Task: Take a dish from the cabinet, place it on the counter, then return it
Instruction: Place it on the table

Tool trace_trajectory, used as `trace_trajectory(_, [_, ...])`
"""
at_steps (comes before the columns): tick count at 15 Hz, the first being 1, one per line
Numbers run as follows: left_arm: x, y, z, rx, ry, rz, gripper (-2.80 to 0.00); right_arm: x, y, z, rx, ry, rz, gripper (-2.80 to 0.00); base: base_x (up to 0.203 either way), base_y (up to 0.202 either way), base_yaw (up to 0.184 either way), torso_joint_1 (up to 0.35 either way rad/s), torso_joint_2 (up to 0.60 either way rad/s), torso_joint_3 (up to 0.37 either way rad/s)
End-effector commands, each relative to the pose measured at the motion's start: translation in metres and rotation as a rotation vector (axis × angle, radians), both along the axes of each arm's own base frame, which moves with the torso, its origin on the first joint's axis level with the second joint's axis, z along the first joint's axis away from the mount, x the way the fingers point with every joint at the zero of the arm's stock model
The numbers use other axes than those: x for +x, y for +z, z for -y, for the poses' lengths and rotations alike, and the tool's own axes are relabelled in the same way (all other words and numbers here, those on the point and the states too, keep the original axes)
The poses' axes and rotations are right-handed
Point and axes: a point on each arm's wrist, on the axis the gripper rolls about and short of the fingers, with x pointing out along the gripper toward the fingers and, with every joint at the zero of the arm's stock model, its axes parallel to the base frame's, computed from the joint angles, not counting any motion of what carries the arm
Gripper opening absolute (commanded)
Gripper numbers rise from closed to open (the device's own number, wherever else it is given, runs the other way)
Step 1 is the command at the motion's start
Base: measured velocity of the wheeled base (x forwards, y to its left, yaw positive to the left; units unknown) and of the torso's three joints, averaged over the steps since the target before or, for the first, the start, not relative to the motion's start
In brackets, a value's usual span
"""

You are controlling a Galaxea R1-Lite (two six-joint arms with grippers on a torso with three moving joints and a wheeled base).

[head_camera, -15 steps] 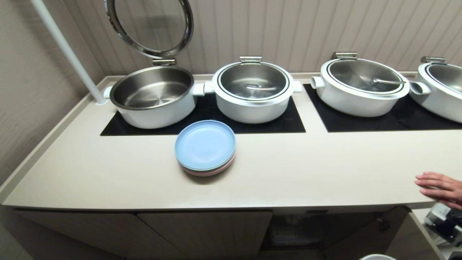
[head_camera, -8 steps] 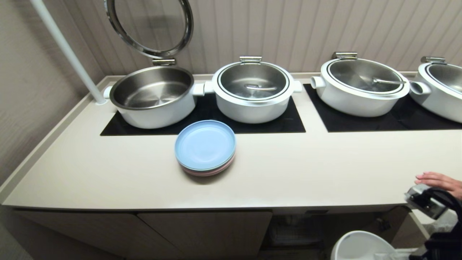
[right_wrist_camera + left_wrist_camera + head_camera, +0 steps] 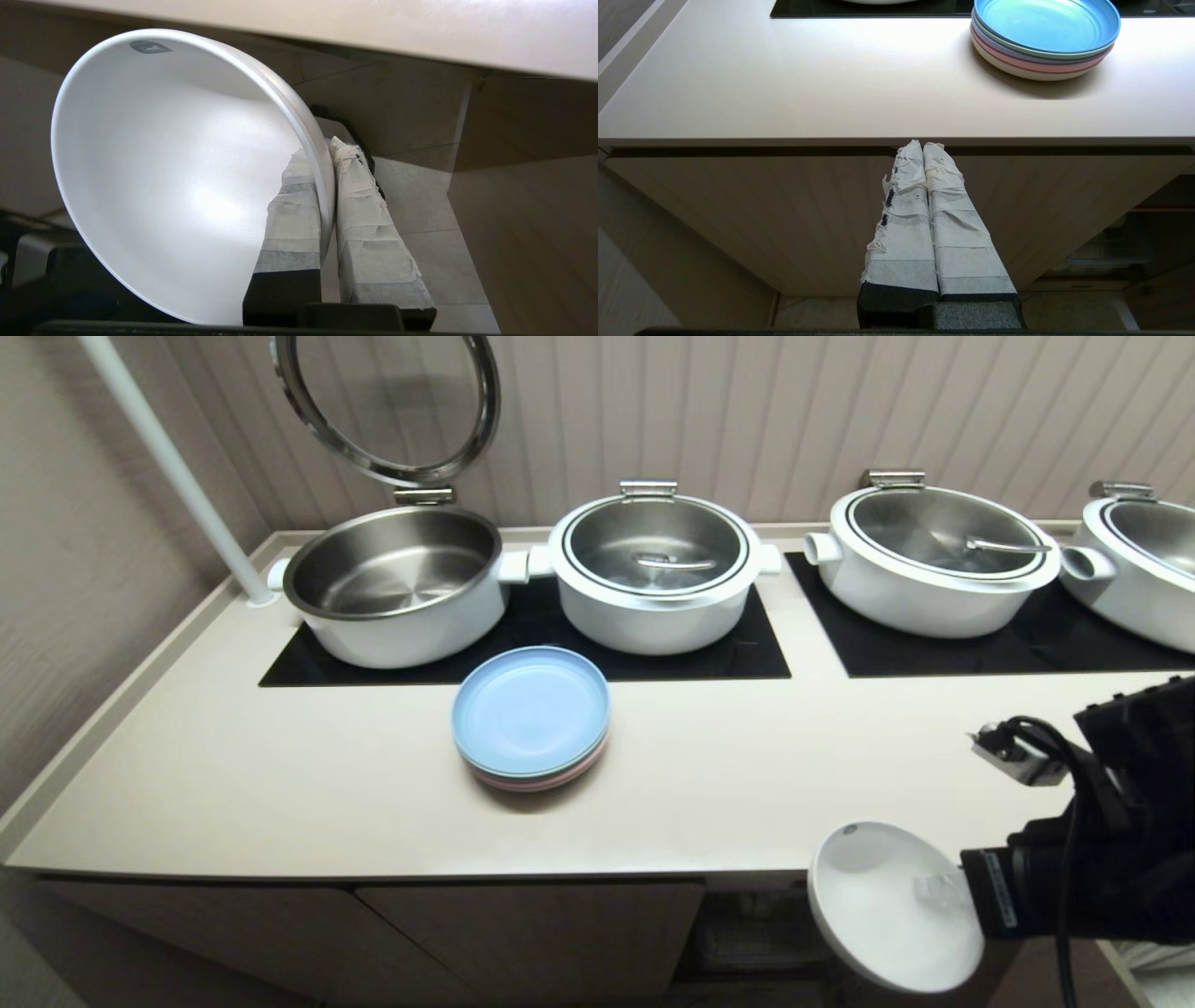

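The right gripper [image 3: 327, 163] was clamped on the rim of the white bowl [image 3: 887, 905], held tilted just before the counter [image 3: 747, 784] edge, out of the cabinet [image 3: 523, 933]. Placement and return remained. The left gripper [image 3: 923, 154] was closed, empty.

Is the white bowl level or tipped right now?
Tipped: the white bowl hangs by its rim in the right claw, its inside facing sideways, off the counter.

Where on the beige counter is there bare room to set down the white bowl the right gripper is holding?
The beige countertop is bare in front of the right black glass panel, between the stack of blue and pink plates and the right gripper with its white ceramic bowl. Also left of the plates. The back row is crowded with pots.
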Motion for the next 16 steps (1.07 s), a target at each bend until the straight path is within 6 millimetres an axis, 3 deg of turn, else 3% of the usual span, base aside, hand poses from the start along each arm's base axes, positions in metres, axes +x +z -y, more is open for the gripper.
trace_trajectory(1, [0.000,0.000,0.000,0.000,0.001,0.000,-2.80,0.033,-0.005,0.002,-0.020,-0.063,-0.035,-2.80,0.000,0.000,0.000,0.000,0.00,0.000])
trace_trajectory(7, [0.000,0.000,0.000,0.000,-0.001,0.000,-2.80,0.090,-0.011,0.011,-0.055,-0.202,-0.049,-2.80,0.000,0.000,0.000,0.000,0.00,0.000])
trace_trajectory(10, [0.000,0.000,0.000,0.000,0.001,0.000,-2.80,0.114,-0.014,0.007,0.030,-0.310,-0.085,-2.80,0.000,0.000,0.000,0.000,0.00,0.000])
trace_trajectory(16, [0.000,0.000,0.000,0.000,0.000,0.000,-2.80,0.129,-0.019,0.004,0.083,-0.397,-0.155,-2.80,0.000,0.000,0.000,0.000,0.00,0.000])
